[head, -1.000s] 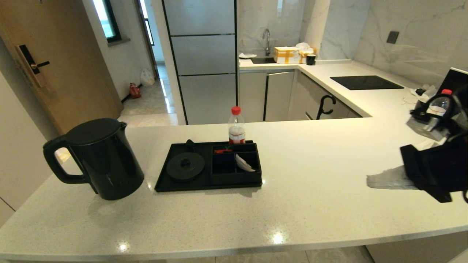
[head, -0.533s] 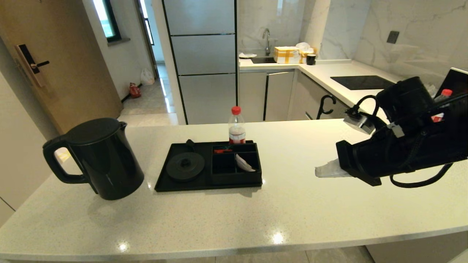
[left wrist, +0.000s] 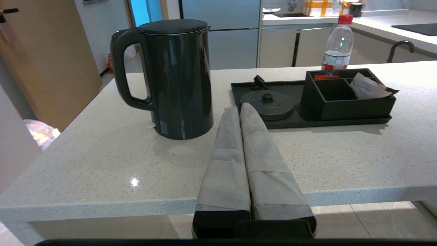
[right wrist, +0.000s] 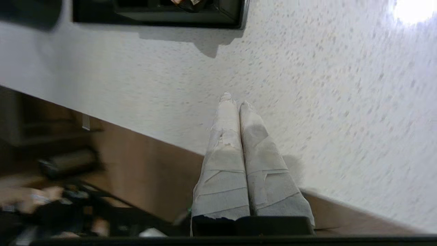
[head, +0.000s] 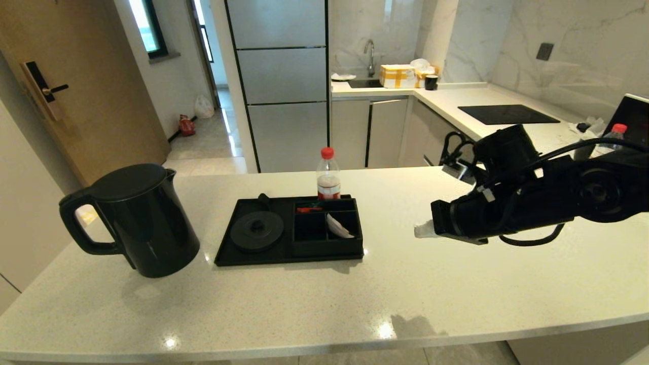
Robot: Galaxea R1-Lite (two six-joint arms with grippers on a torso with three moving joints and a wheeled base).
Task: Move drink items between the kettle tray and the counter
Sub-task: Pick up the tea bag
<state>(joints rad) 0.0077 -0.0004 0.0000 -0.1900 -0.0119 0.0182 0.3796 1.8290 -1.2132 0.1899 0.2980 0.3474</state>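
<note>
The tall black kettle [head: 134,220] stands on the pale speckled counter [head: 405,284], left of the black kettle tray [head: 228,253]. The tray's round base disc [head: 257,230] is bare. A whitish sachet [head: 337,227] leans in a right-hand compartment of the tray. My right gripper [head: 420,231] hovers above the counter to the right of the tray, shut and empty, its taped fingers [right wrist: 235,136] pressed together. My left gripper [left wrist: 239,110] is shut and empty too, held before the counter's front edge, facing the kettle [left wrist: 174,75] and the tray [left wrist: 283,121]; it does not show in the head view.
A clear red-capped bottle [head: 328,175] stands just behind the tray, and a small red item [head: 308,208] lies in a rear compartment. Another red-capped bottle [head: 611,138] is at the far right, behind my right arm. A black hob [head: 507,114] sits on the back counter.
My right arm has swung in from the far right edge towards the tray, its gripper now over the counter not far from the tray's right side. Kettle, tray and sachet have not moved.
</note>
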